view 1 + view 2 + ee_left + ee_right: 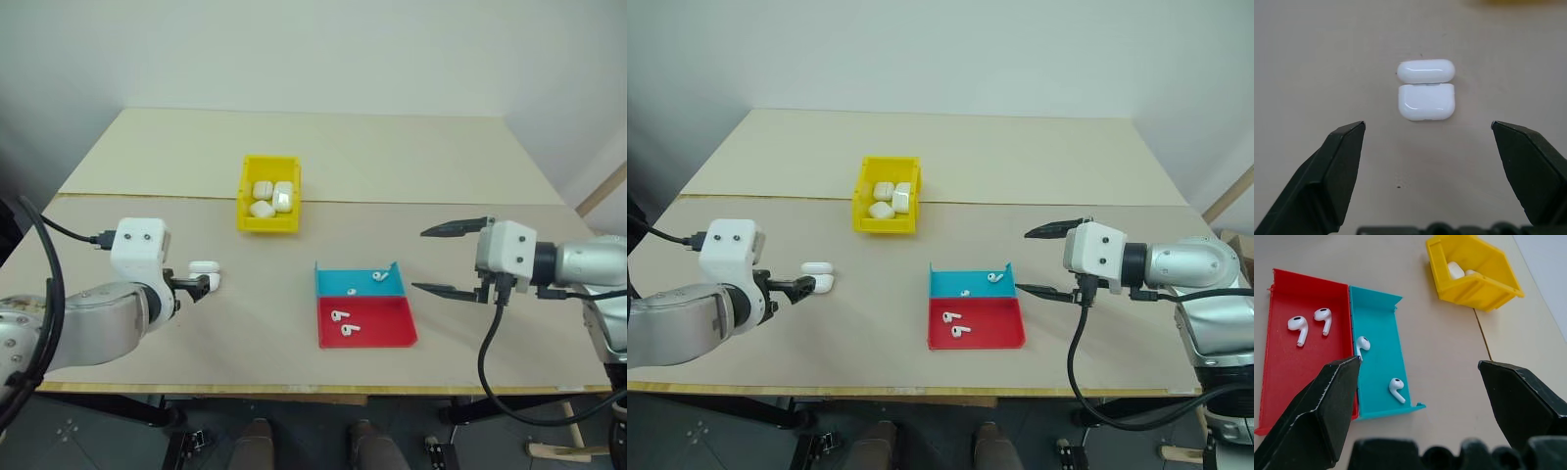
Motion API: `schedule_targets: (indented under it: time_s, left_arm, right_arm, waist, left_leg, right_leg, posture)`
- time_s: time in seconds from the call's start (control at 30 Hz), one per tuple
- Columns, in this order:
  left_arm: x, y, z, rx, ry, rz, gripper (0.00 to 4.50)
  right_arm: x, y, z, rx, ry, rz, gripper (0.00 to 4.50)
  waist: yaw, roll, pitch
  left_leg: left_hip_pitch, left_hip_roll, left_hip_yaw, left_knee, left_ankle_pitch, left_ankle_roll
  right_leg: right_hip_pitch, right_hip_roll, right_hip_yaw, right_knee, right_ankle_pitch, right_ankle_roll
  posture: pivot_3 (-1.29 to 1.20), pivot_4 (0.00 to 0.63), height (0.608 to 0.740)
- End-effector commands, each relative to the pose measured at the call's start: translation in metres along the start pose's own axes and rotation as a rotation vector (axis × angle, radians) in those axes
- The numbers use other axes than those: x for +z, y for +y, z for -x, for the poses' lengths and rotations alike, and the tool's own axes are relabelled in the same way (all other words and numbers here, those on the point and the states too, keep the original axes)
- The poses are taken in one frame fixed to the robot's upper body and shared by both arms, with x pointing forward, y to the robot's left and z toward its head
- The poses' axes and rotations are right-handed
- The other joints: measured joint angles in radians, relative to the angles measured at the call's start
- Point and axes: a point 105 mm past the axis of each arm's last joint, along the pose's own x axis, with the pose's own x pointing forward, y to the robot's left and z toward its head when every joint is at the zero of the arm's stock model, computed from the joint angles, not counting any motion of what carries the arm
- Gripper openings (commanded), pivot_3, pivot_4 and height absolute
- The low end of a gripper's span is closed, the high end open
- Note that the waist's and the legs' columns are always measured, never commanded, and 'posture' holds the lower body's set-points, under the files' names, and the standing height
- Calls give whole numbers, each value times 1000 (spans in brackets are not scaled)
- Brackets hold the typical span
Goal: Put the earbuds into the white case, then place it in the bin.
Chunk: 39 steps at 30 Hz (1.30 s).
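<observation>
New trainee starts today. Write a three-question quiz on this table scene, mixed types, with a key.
1. True or false: the white case on the table lies with its lid open.
2. How many earbuds lie in the red tray?
3. The yellow bin holds: A) earbuds B) white cases C) nothing

Key: 1 true; 2 two; 3 B.

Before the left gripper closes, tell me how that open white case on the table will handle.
The white case looks glossy and rounded, so it may slip between the fingers of the open left gripper. It is small and probably light, likely to skid if nudged. Its lid lies flipped open, so a squeeze could swing it.
</observation>
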Motion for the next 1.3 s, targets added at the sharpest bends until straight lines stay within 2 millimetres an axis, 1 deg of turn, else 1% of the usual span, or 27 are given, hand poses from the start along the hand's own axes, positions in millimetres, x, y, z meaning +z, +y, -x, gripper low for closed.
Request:
schedule_targets:
  time_s: [0.03, 0.1, 0.13, 0.2, 0.27, 0.53, 0.73, 1.0, 1.13, 1.3]
  left_arm:
    - [13, 6, -5, 1, 3, -11, 4500]
    - [19, 8, -10, -9, 26, -17, 4500]
    - [21, 9, -14, -15, 36, 10, 4500]
    - [24, 13, -18, -13, 64, -13, 4500]
    - [28, 13, -21, -48, 90, -17, 4500]
    - [27, 16, -32, -162, 246, -25, 4500]
    - [28, 16, -36, -211, 338, -40, 4500]
    - [27, 17, -46, -193, 425, -19, 4500]
    - [24, 19, -53, -155, 458, -2, 4500]
    - [25, 13, -60, -143, 474, 15, 4500]
  right_arm:
    - [9, -3, -1, -23, -18, 35, 4473]
    - [9, -1, -2, -23, -18, 32, 4473]
    - [9, 0, -2, -23, -18, 31, 4473]
    - [9, 1, -1, -25, -17, 30, 4473]
    - [9, 1, 0, -31, -12, 27, 4473]
    - [7, 7, 3, -46, 3, 10, 4473]
    - [7, 9, 5, -57, 13, 4, 4473]
    - [7, 13, 4, -61, 15, -8, 4473]
    - [6, 14, 4, -63, 18, -13, 4473]
    - [5, 15, 4, -62, 22, -18, 4473]
  waist:
    - [3, 0, 0]
    - [5, 0, 0]
    - [6, 0, 0]
    - [6, 0, 0]
    - [6, 0, 0]
    - [2, 0, 0]
    - [-3, 0, 0]
    - [-5, 0, 0]
    - [-5, 0, 0]
    - [-4, -1, 0]
  left_leg:
    - [0, 0, 0, 0, 0, 0]
    - [0, 0, 0, 0, 0, 0]
    - [0, 0, 0, 0, 0, 0]
    - [1, 0, 0, 0, 0, 0]
    - [0, 0, -1, 0, 0, 0]
    - [-1, 0, -2, 0, 0, 0]
    - [-1, -1, -2, 0, 0, 0]
    - [-2, -1, -3, 0, 0, -1]
    - [-2, -1, -3, 0, 0, -1]
    - [-3, -1, -3, 0, 0, -1]
  right_leg:
    - [0, 0, 0, 0, 0, 0]
    - [1, 0, 0, -1, 0, 0]
    - [1, 1, 0, -1, 0, 0]
    - [1, 0, 0, -1, -1, 1]
    - [1, 0, -1, -2, -1, 1]
    - [1, 0, -2, -1, -1, 2]
    - [1, 0, -2, -1, -1, 2]
    - [0, 0, -2, -1, -1, 2]
    - [0, 0, -2, -1, -1, 2]
    - [-1, -1, -2, -1, -1, 2]
  posture:
    - [0, 150, 740]
    - [0, 150, 740]
    - [0, 150, 740]
    - [0, 150, 740]
    - [0, 150, 740]
    - [0, 150, 740]
    - [0, 150, 740]
    - [0, 150, 740]
    - [0, 150, 740]
    - [0, 150, 740]
